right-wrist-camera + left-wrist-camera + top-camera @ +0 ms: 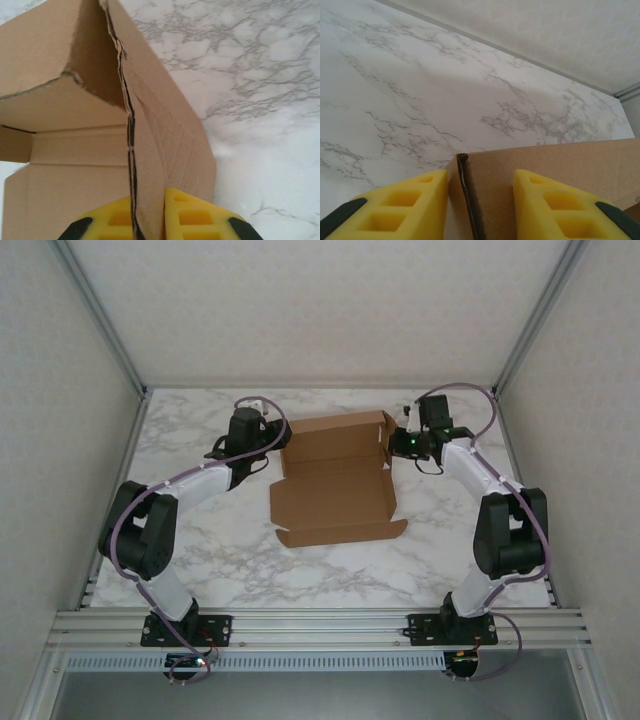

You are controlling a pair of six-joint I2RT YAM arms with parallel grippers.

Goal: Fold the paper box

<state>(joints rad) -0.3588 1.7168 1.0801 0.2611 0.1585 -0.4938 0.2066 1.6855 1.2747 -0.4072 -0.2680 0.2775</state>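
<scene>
1. Pincer states are noted first: the left pincer is held with its yellow fingers apart, set astride the end of a raised wall at the far-left corner of the paper box; no clamping is shown.
2. By the right pincer, the folded side wall at the box's far-right corner is pinched tight.
3. The paper box is found midway between the left and right edges of the tabletop, nearer the far edge than the near one.
4. Done: walls are stood up around the far half, so a shallow tray is partly formed.
5. Left: the near panel is spread flat toward the near edge and is unclosed. The pinched wall is judged not yet locked, and the task about half finished.
6. Counted: one paper box, two pincers.
</scene>
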